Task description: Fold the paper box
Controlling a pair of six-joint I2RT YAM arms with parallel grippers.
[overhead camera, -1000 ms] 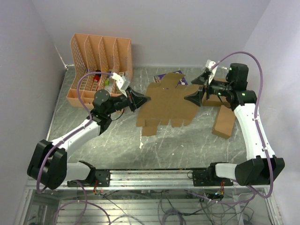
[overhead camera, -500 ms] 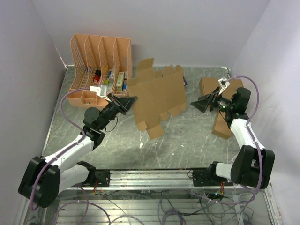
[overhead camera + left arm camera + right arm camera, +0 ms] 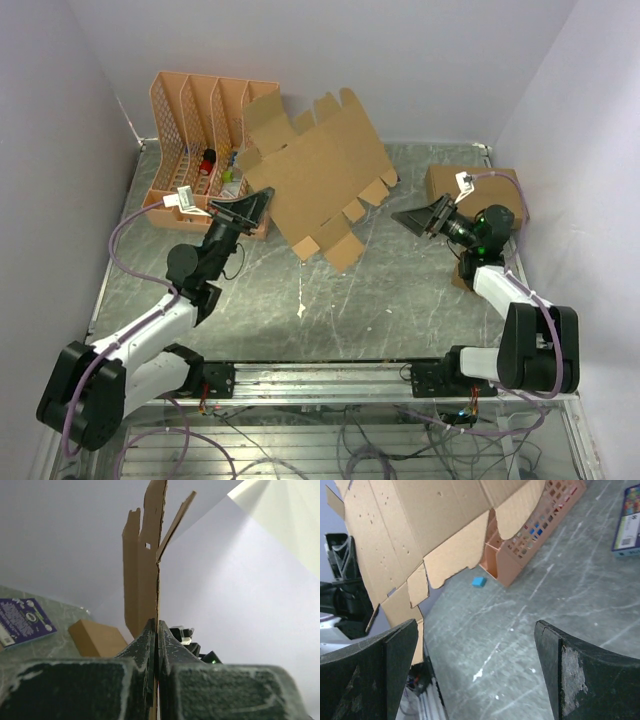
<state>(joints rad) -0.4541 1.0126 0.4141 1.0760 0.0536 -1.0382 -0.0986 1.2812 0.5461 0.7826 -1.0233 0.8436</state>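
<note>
The paper box (image 3: 315, 170) is a flat brown die-cut sheet with flaps and tabs. It is raised off the table and tilted up towards the back wall. My left gripper (image 3: 262, 200) is shut on the sheet's left edge. In the left wrist view the sheet (image 3: 146, 580) stands edge-on, rising from between the closed fingertips of that gripper (image 3: 157, 626). My right gripper (image 3: 408, 216) is open and empty, to the right of the sheet and apart from it. The right wrist view looks between the wide fingers of the right gripper (image 3: 475, 627) at the sheet (image 3: 415, 525) above the table.
A pink slotted file organizer (image 3: 210, 125) stands at the back left, right behind the sheet. A brown carton (image 3: 448, 182) lies at the back right, and another (image 3: 464, 272) is partly hidden by the right arm. A purple booklet (image 3: 630, 520) and a small blue piece (image 3: 479, 582) lie on the table.
The left arm has pulled back and swung the sheet up off the table, leftward and towards the back wall. The right gripper has come down and stayed open.
</note>
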